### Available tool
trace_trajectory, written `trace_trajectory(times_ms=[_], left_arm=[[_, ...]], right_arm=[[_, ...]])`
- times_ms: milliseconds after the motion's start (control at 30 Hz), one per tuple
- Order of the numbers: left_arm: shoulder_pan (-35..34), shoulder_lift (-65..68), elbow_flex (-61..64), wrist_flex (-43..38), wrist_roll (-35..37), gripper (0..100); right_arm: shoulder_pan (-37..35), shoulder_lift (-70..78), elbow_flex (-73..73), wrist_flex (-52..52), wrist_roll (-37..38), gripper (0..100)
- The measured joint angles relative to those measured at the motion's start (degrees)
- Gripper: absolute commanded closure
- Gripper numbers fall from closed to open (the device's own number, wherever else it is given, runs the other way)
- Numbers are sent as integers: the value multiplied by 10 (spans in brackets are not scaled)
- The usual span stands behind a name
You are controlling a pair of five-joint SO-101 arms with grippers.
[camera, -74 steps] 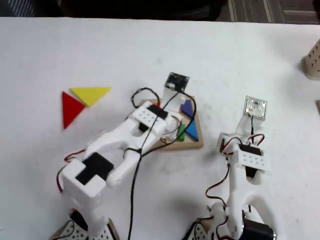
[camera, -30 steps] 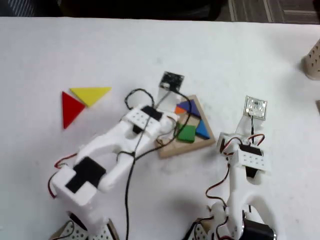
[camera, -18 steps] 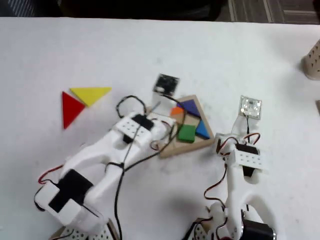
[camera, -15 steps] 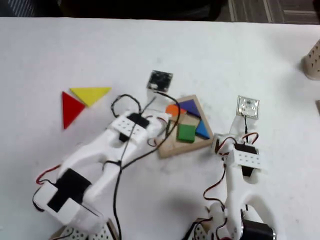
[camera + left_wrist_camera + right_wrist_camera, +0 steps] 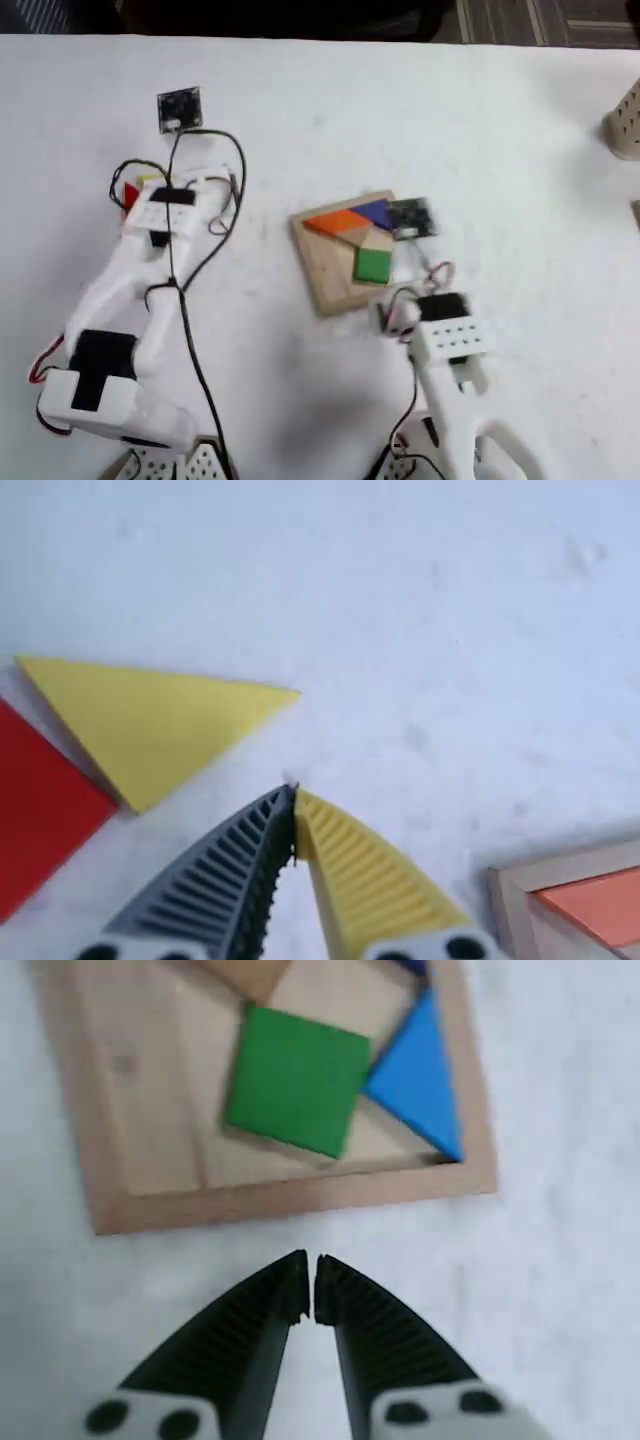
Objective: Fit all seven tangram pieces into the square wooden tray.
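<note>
The square wooden tray [image 5: 330, 275] lies mid-table holding an orange piece [image 5: 338, 220], a dark blue piece [image 5: 377, 211] and a green square [image 5: 373, 264]. My left gripper [image 5: 293, 802] is shut and empty, its tips low over the table beside the yellow triangle [image 5: 150, 720], with the red triangle [image 5: 40, 800] just past it. The left arm [image 5: 150, 230] covers most of both triangles from above. My right gripper [image 5: 308, 1282] is shut and empty just outside the tray's rim [image 5: 290, 1208], facing the green square [image 5: 298, 1080] and a light blue triangle [image 5: 420, 1075].
A corner of the tray [image 5: 515, 890] with the orange piece [image 5: 600, 900] lies to one side of the left gripper. A beige perforated object [image 5: 625, 120] stands at the table's right edge. Bare white tabletop lies between the two arms.
The left arm has swung away from the tray to the left and now sits over the yellow and red triangles. The tray turned and slid a little right. The right arm moved in towards the tray.
</note>
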State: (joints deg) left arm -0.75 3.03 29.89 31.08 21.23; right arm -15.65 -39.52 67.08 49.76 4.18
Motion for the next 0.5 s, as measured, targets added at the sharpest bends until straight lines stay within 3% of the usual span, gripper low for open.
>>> trace_trajectory(times_ms=[167,500], left_arm=[[0,34,-10,-1,0,978],[5,88,-56,-9,0,978]], right_arm=[[-56,22,0,-71,-38,981],[-81,182,-10,-261,-45,981]])
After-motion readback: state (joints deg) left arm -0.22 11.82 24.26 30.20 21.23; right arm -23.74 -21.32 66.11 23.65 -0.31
